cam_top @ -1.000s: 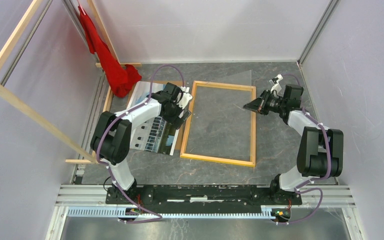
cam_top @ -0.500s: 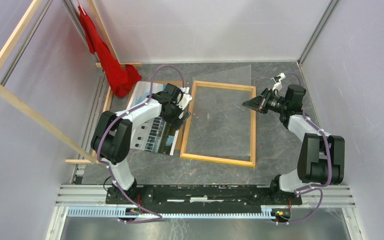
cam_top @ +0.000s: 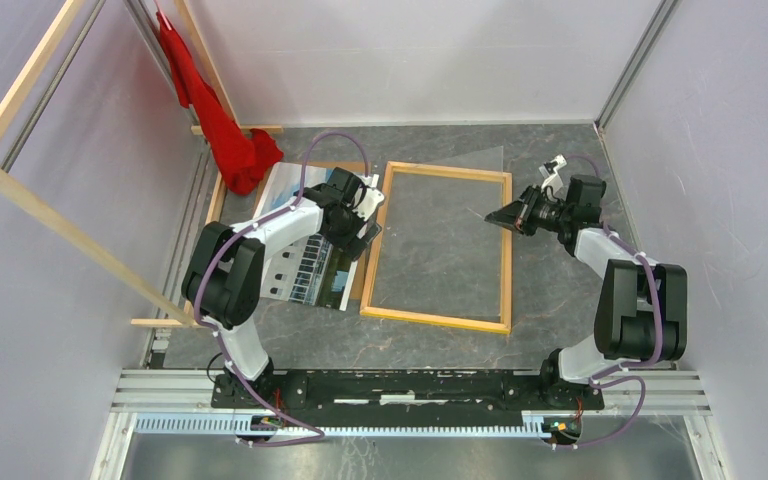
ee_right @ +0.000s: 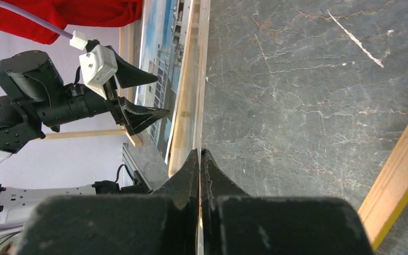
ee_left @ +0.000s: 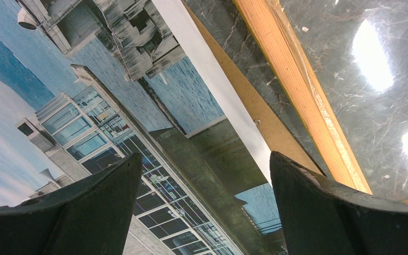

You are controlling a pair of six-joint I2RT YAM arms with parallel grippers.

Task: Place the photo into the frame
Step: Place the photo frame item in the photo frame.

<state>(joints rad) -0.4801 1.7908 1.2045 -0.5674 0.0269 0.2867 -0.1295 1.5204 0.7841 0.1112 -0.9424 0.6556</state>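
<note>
Wood-backed frame [cam_top: 435,319] lies face-down for loading; left fingers [ee_left: 324,212] gape empty over the photo [ee_left: 85,106], right fingers [ee_right: 183,180] pinch the clear sheet [cam_top: 455,158].

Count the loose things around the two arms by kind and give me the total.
Paper photo print of a white-grey building: 1
Thin rectangular wooden picture frame: 1
Brown backing board: 1
Clear transparent sheet: 1
Red cloth: 1
Total: 5
</note>
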